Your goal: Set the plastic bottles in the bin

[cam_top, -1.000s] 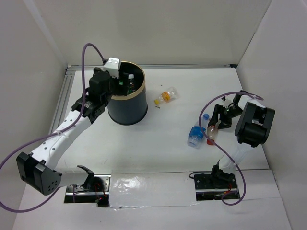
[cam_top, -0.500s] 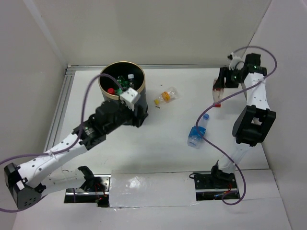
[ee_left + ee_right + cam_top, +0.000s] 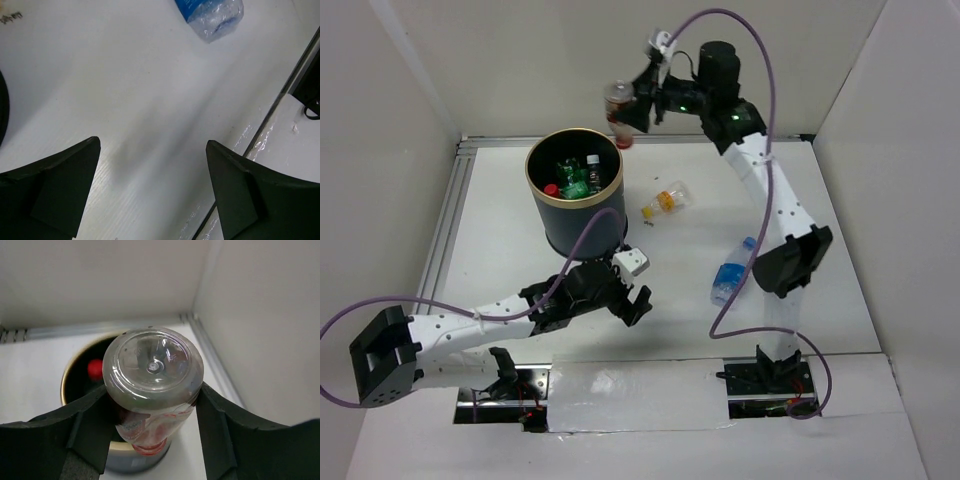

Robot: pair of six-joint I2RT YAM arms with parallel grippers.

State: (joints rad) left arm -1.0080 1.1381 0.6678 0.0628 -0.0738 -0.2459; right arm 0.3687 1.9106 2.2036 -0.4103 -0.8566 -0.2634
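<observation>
Gripped mid-body by right gripper (image 3: 627, 109), jaws partway closed: red-labelled bottle (image 3: 618, 112), above far-right rim of the bin (image 3: 582, 232), long axis near vertical, cap down, base up. Near the bin's front, left gripper (image 3: 633, 299) spread wide, empty.

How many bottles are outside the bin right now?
3. Red-label bottle in the right gripper, raised near the rim of the bin; yellow-label bottle lying right of the bin; blue-label bottle further right and nearer. Another could be hidden from view.

One bin (image 3: 582, 232), one red-labelled bottle (image 3: 618, 108), two other bottles (image 3: 729, 282) outside it, several inside.
</observation>
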